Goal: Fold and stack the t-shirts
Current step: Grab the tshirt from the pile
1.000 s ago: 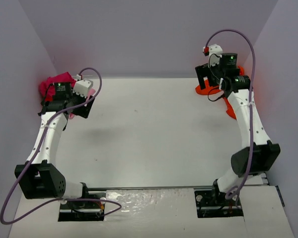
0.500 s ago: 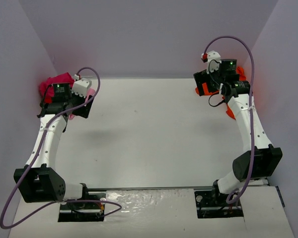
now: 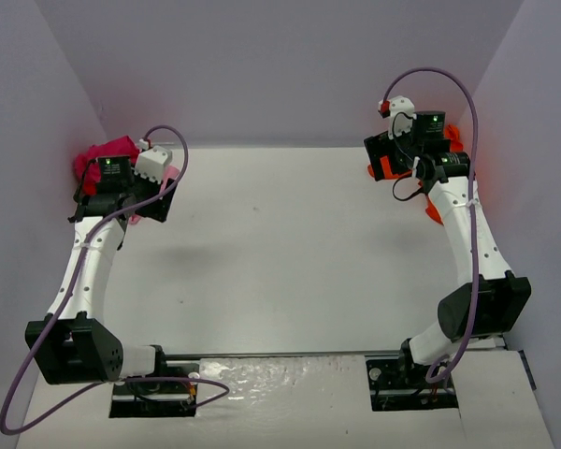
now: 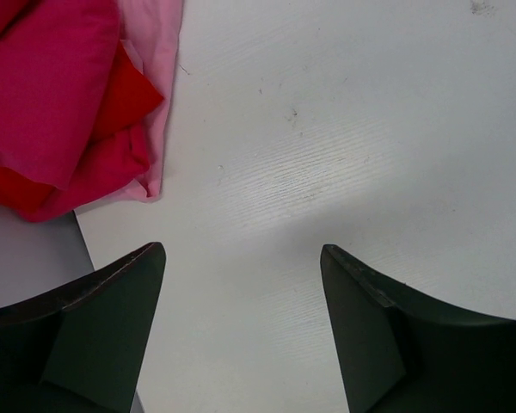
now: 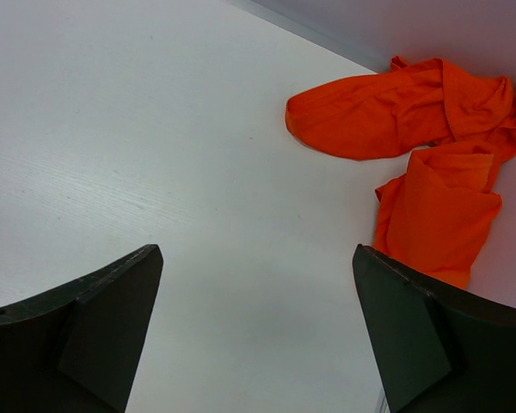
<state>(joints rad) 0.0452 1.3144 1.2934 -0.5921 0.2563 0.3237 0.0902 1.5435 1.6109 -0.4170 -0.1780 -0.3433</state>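
You are looking at two unfolded heaps. In the upper left of the left wrist view, a magenta shirt (image 4: 43,77) is lying bunched over a red shirt (image 4: 125,93), and a pale pink shirt (image 4: 163,52) is showing along their right edge, all touching. In the upper right of the right wrist view, orange-red cloth (image 5: 387,112) is sprawling in rumpled folds and trailing down the right side. You cannot tell whether it is one shirt or several.

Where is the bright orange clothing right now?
The orange t-shirts lie crumpled in the far right corner of the table. In the right wrist view they sit beyond the open right gripper, toward its right, not touching it.
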